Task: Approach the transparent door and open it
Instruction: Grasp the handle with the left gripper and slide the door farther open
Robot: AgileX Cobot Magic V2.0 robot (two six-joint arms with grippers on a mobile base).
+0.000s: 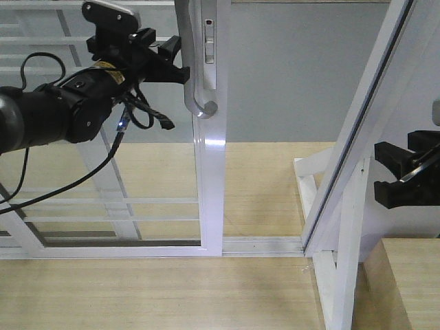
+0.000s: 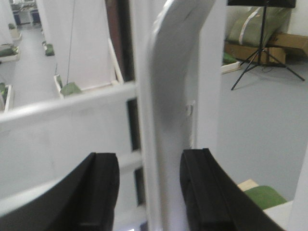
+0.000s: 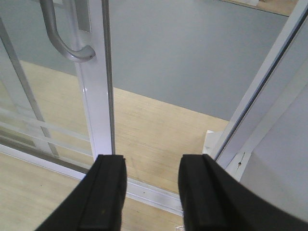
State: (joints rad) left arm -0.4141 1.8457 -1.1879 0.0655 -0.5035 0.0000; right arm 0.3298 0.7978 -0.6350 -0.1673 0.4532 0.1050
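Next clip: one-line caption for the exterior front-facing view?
Left claw open around the curved handle of the transparent door; right claw open and empty at far right.

Door (image 1: 210, 179) ahead of me: clear glass, thin white horizontal bars, white frame. It stands upright in its floor track (image 1: 261, 244). Curved silver-grey handle (image 1: 190, 86) on the right stile. Open gap right of stile.

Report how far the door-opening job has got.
Done: the robot is at the transparent door, and a gap shows between its stile and the frame post, so it looks partly open. In hand: the left gripper has its fingers open either side of the pull handle, not clamped. Left: grip the handle and slide the door wider. The right gripper hangs open, holding nothing.
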